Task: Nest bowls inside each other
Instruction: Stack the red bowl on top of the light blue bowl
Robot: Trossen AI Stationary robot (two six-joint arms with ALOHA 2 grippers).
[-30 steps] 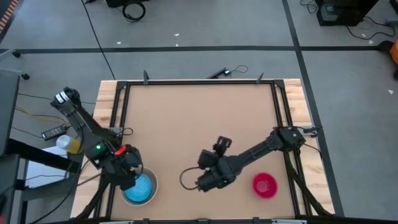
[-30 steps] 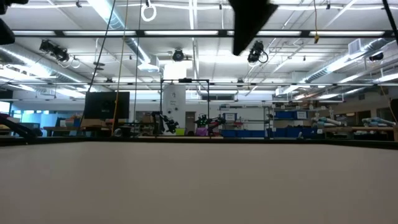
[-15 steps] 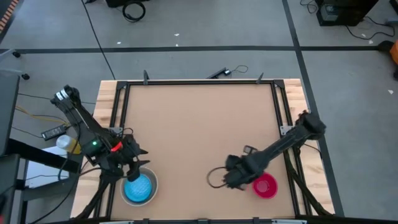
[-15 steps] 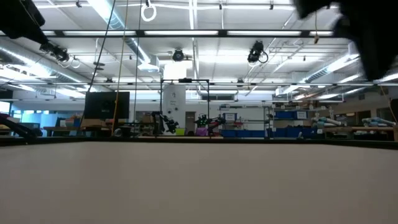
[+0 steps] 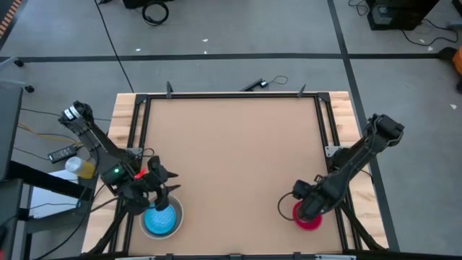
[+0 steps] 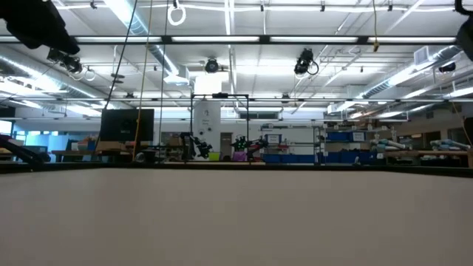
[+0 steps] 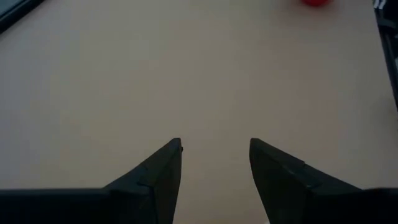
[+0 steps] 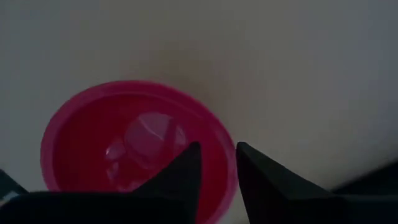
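Observation:
A small magenta bowl (image 5: pixel 310 217) stands on the table near its right front corner and fills the lower left of the right wrist view (image 8: pixel 124 143). My right gripper (image 5: pixel 306 208) points down over its rim, fingers a little apart (image 8: pixel 217 148): one over the bowl's inside, one outside its wall. At the left front, a light blue bowl (image 5: pixel 160 219) sits nested in a white-grey bowl (image 5: pixel 177 217). My left gripper (image 5: pixel 167 185) hangs open (image 7: pixel 214 146) just beyond them, touching nothing. My right gripper comes from above with its fingers to either side of the magenta bowl's rim (image 8: pixel 229 168), at the bowl's edge. I cannot tell whether the fingers touch the rim. The bowl stands upright on the table.
A black frame (image 5: pixel 231 95) runs round the tan table top, with wooden slats outside it at left and right. The table's middle and far half hold no objects. Cables and a yellow bottle (image 5: pixel 81 167) lie off the table's left side.
My right gripper has swept from the table's near middle toward the right edge, tipped to point down and come down over the magenta bowl. My left gripper has turned away from above the blue bowl toward the table's middle. The bowls have stayed where they were.

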